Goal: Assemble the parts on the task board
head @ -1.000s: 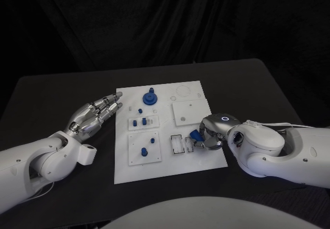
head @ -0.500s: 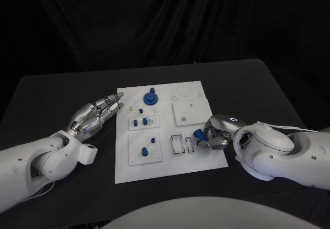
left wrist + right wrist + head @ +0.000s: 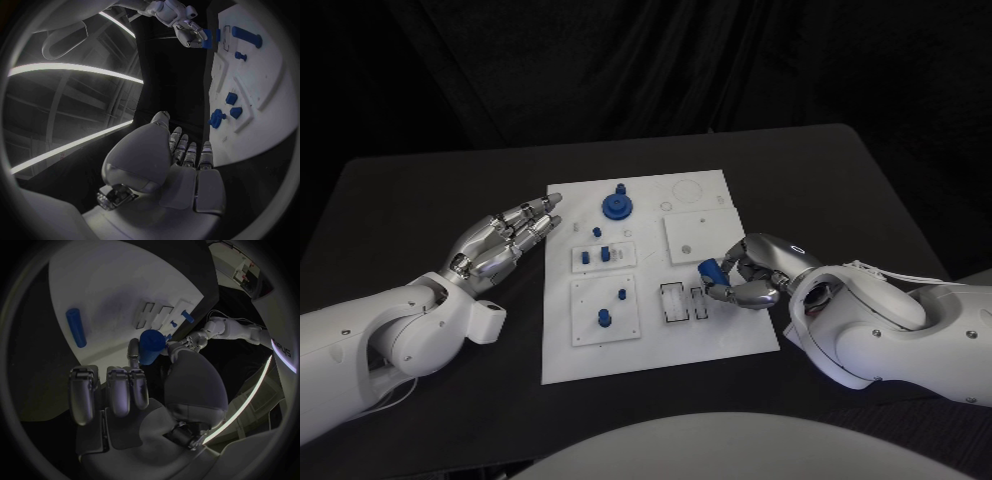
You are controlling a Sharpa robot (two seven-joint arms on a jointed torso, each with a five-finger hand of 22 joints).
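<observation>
The white task board (image 3: 733, 335) lies in the middle of the black table. My right hand (image 3: 750, 277) hovers over the board's right side and pinches a short blue cylinder part (image 3: 711, 270) between thumb and finger; the right wrist view shows that part (image 3: 152, 346) in front of my right hand (image 3: 134, 395). Beside it are two empty rectangular slots (image 3: 681, 301). My left hand (image 3: 502, 241) floats by the board's left edge, fingers straight and apart, holding nothing. A blue gear-like part (image 3: 615, 207) stands near the board's far edge.
Small blue pieces (image 3: 596, 255) stand in a left-side panel, and another blue piece (image 3: 603, 319) sits in the panel nearer me. A long blue part (image 3: 76, 327) lies on the board (image 3: 125, 285). The left wrist view shows the board (image 3: 262, 115) beyond my left hand (image 3: 181, 165).
My right hand has turned a little and still holds the blue part beside the rectangular slots. The left hand has stayed in place.
</observation>
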